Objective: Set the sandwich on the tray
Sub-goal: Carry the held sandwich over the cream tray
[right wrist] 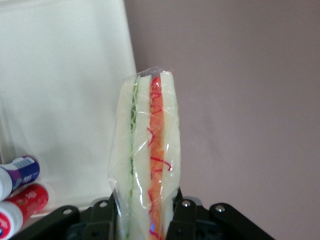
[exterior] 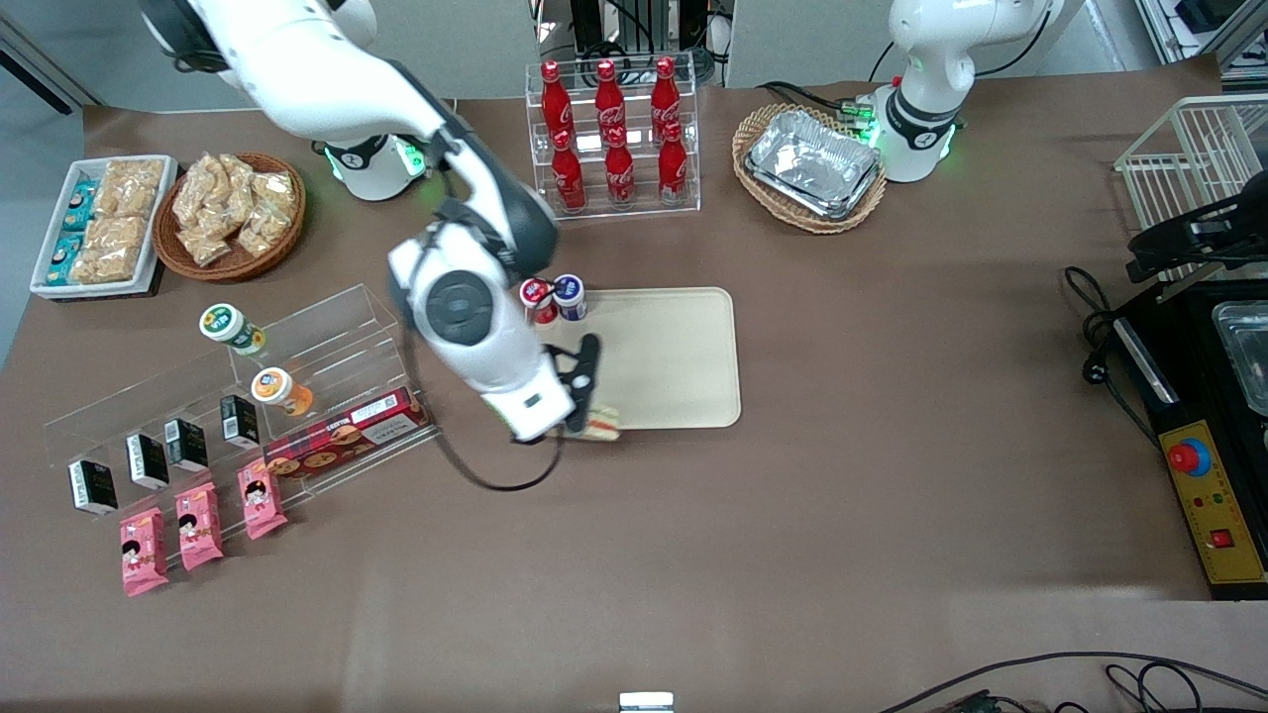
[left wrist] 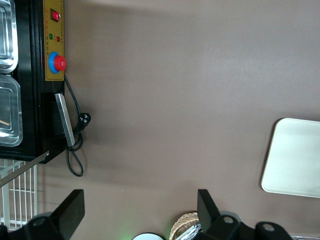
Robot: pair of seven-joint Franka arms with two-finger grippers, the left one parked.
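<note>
From the front, your tool (exterior: 586, 396) grips the sandwich (exterior: 601, 423) right at the near edge of the tray (exterior: 674, 356), with two small bottles (exterior: 555, 297) standing on the tray just past the tool; release here and the wedge could straddle the low rim or tip onto the table (exterior: 792, 515). In the right wrist view the sandwich (right wrist: 147, 160) is pinched at one end only, its slick wrap standing clear of the tool (right wrist: 145, 220) over the tray (right wrist: 65, 90) edge, so you risk it slipping or pivoting.
</note>
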